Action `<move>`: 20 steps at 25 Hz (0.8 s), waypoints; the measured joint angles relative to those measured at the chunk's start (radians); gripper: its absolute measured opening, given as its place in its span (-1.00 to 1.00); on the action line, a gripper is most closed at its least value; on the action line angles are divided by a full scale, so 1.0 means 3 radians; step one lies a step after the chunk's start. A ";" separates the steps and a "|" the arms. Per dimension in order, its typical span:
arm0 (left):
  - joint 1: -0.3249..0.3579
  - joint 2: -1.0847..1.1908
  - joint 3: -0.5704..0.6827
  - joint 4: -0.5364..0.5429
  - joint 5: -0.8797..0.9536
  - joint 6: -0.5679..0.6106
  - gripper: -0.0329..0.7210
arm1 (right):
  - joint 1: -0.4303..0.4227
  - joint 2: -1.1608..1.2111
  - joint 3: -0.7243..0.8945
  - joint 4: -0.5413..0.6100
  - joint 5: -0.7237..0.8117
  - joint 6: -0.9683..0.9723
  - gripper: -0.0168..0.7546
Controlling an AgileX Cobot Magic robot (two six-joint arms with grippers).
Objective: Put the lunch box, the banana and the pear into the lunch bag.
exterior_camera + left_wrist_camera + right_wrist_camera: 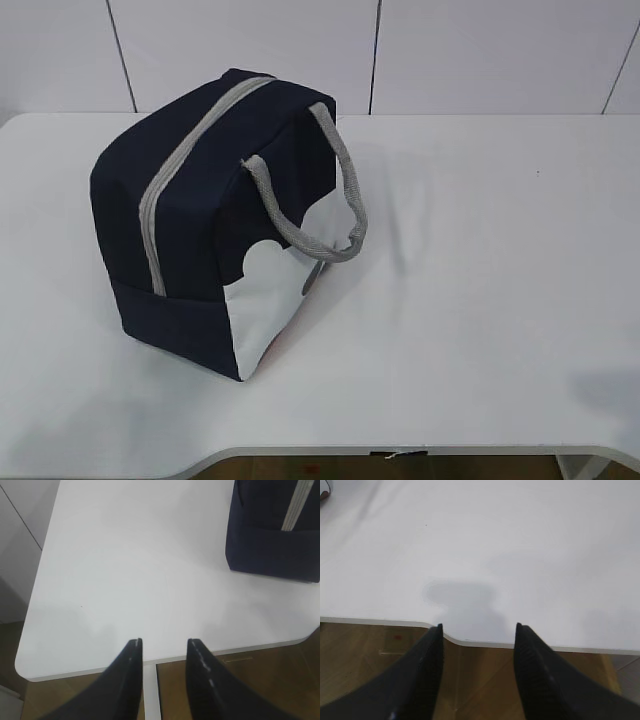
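Both claws, left claw and right claw, hang partly open and empty while the soft, probably light lunch bag sits zipped at nine o'clock on the worktop, rope handle the likeliest hold.

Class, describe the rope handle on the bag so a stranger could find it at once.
Start at the white table, then the navy lunch bag on its left half. On the bag's right face hangs a grey rope handle, looping over the white panel; unlike the flat grey zipper, it is round and braided.
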 joint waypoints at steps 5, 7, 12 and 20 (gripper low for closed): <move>0.0000 0.0000 0.0000 0.0000 0.0000 0.0000 -0.31 | 0.0000 0.0000 0.0000 0.0000 0.0000 0.0059 0.02; 0.0000 0.0000 0.0000 0.0000 0.0000 0.0000 -0.31 | 0.0000 0.0000 0.0000 0.0000 0.0000 0.0067 0.02; 0.0000 0.0000 0.0000 0.0000 0.0000 0.0000 -0.31 | 0.0000 0.0000 0.0000 0.0000 0.0000 0.0097 0.02; 0.0000 0.0000 0.0000 0.0000 0.0000 0.0000 -0.31 | 0.0000 0.0000 0.0000 0.0046 0.0000 0.0136 0.02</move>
